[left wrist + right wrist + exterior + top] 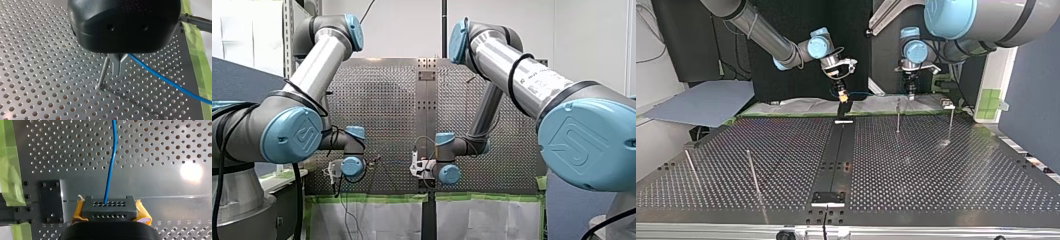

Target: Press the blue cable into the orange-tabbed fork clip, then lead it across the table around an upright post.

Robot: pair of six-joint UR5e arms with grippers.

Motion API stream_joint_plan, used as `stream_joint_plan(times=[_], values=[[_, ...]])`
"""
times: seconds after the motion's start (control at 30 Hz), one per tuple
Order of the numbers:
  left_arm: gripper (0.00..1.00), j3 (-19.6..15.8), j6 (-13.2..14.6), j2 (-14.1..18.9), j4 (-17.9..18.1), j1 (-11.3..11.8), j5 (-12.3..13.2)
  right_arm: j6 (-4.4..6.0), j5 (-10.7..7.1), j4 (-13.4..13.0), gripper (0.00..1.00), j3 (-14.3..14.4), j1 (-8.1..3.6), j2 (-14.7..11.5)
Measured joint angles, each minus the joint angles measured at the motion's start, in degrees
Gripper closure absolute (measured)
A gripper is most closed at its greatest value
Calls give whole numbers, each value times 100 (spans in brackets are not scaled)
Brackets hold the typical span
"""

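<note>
The perforated table [936, 170] has a black strip [836, 160] down its middle and green tape [197, 52] along the edge by the arms; in the top view two thin posts [752, 172] stand at the left, well apart from both grippers, and two more stand at the right; one post [103, 72] rises just beside the left gripper [119, 67], on the side away from the cable, not touching it; a black plate [51, 202] is bolted to the table beside the right gripper [110, 207]. The blue cable [110, 170] hangs in the air between the two grippers, over the table's edge by the arms. The left gripper is black, its metal fingers pressed together, clenched on the cable, which leaves at their side and slants off towards the tape; the right gripper holds the dark, orange-tabbed fork clip, and in the clip sits the cable, which runs straight ahead from it over the holes.
</note>
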Motion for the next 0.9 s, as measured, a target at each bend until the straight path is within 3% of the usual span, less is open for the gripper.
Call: stream_joint_plan(times=[0.5,0.9], values=[[100,303,-182,0,-445,230,363,0,20,18,100,0,-79,1],[100,332,-216,-4,-648,323,425,-5,23,13,100,-1,-88,4]])
